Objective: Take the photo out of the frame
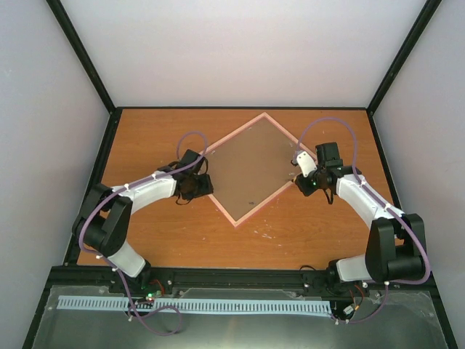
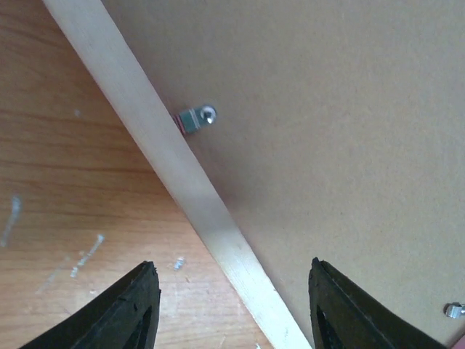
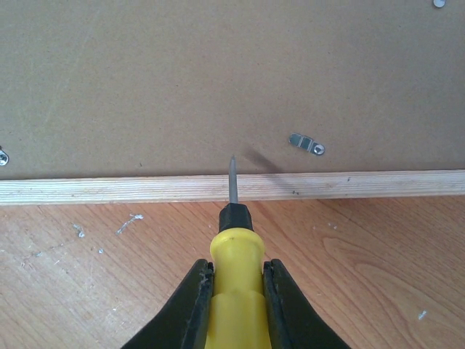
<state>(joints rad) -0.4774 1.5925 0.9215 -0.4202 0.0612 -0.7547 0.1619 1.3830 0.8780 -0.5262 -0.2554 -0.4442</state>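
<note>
Lying back-up, the frame [image 1: 237, 222] sits diamond-wise, corners pointing near and far.

We're getting soft, even light, no glare; the left wrist view runs slightly blurred, a dim shadow right of the frame [image 2: 182, 174], another upper right of the screwdriver [image 3: 234, 291] tip.

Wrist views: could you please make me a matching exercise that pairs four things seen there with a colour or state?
Things:
1. frame
2. board
3. screwdriver
4. left gripper

Colour or state:
A. open, holding nothing
B. pale wood edge
C. plain brown
D. yellow handle, gripped

Pairs: 1-B, 2-C, 3-D, 4-A
</note>
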